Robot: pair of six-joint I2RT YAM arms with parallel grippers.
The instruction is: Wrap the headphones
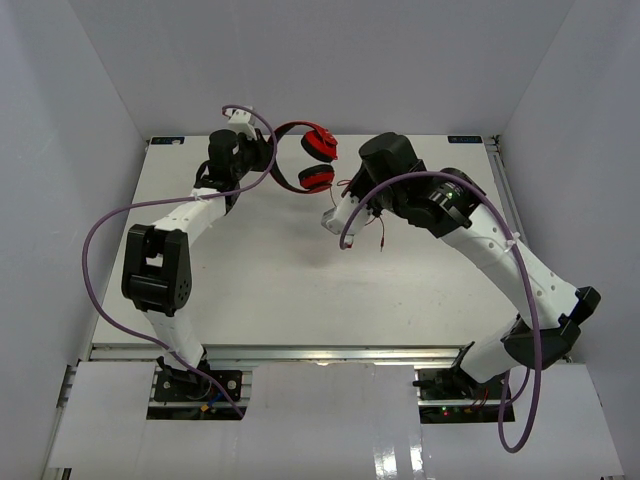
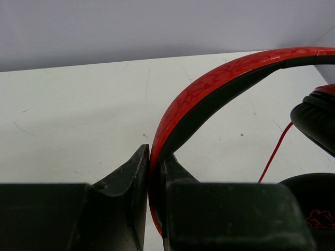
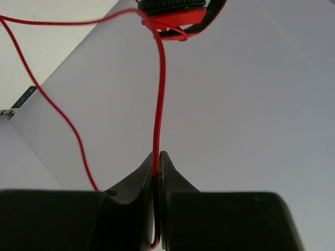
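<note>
The headphones (image 1: 310,158) are held up at the back middle of the table, with two red ear cups and a black-and-red headband. My left gripper (image 1: 262,150) is shut on the headband (image 2: 209,91), which runs between its jaws and arcs up to the right in the left wrist view. A black ear pad (image 2: 316,123) shows at that view's right edge. My right gripper (image 1: 330,220) is shut on the thin red cable (image 3: 158,104), which runs straight up from its jaws to an ear cup (image 3: 175,15). A loose length of cable (image 1: 378,225) hangs below the right wrist.
The white table (image 1: 260,280) is boxed in by grey walls on three sides. Thick purple robot cables (image 1: 110,230) loop beside both arms. A metal rail (image 1: 300,352) runs along the table's near edge.
</note>
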